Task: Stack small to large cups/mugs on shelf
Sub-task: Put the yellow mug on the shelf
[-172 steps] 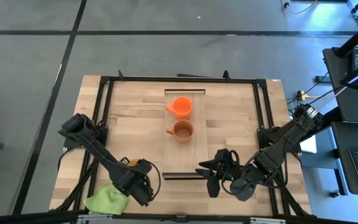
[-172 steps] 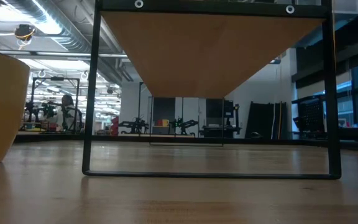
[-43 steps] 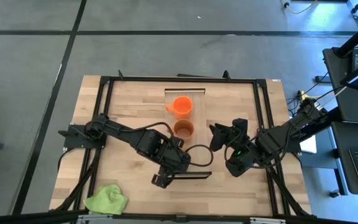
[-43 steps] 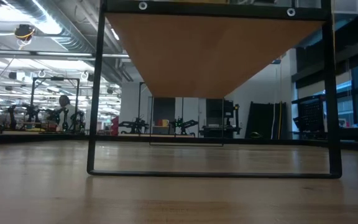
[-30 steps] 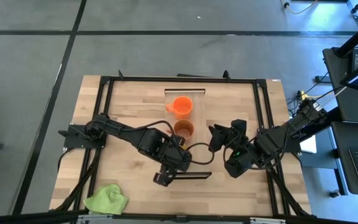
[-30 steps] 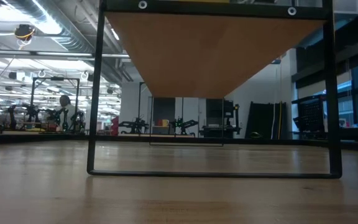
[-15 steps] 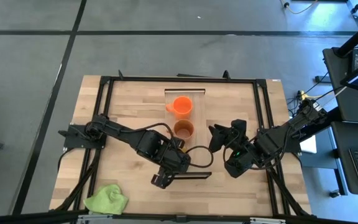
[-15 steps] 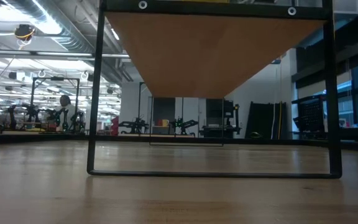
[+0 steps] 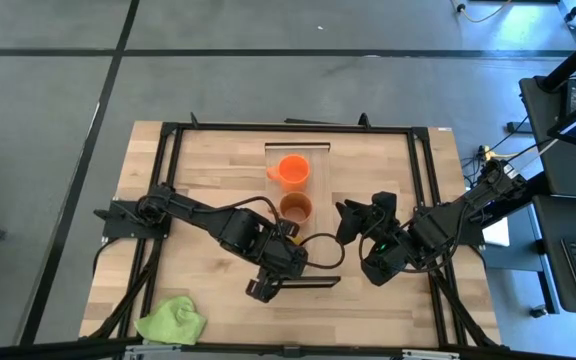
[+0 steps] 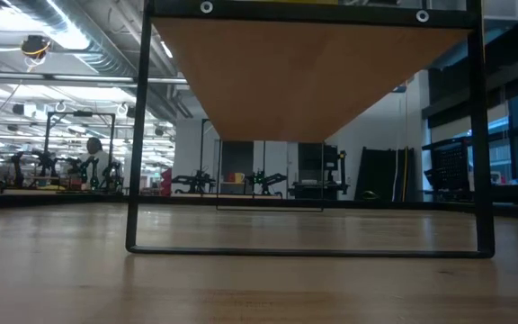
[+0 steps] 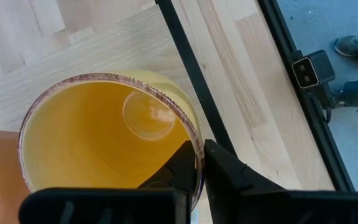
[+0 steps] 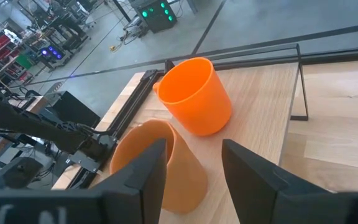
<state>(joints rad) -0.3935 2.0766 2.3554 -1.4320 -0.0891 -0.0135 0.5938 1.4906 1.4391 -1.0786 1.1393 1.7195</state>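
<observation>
My left gripper [image 9: 283, 258] hangs over the near end of the light wood shelf [image 9: 318, 190] and is shut on the amber-yellow cup [image 11: 104, 143], which the high view hides under the gripper. The rust-brown mug [image 9: 295, 208] and the bright orange mug [image 9: 291, 172] stand upright on their bases on the shelf, the orange one farther back. My right gripper [image 9: 349, 222] is open, just right of the brown mug. In the right wrist view its fingers frame the brown mug [image 12: 157, 165], with the orange mug [image 12: 194, 102] beyond. My left gripper [image 11: 199, 171] pinches the amber cup's rim [image 11: 196, 155], one finger [image 11: 182, 171] inside the cup and one [image 11: 225, 177] outside its wall. The cup is upright, mouth toward the wrist camera, beside the shelf's dark end trim [image 11: 191, 68]. Whether its base rests on the shelf does not show.
A lime-green cloth [image 9: 173, 322] lies at the table's near left corner. The shelf stands raised on a black frame [image 10: 133, 135], its underside [image 10: 313, 81] filling the low view. Black rails [image 9: 168, 180] run along the table's sides. Bare tabletop [image 9: 218, 170] lies left of the shelf.
</observation>
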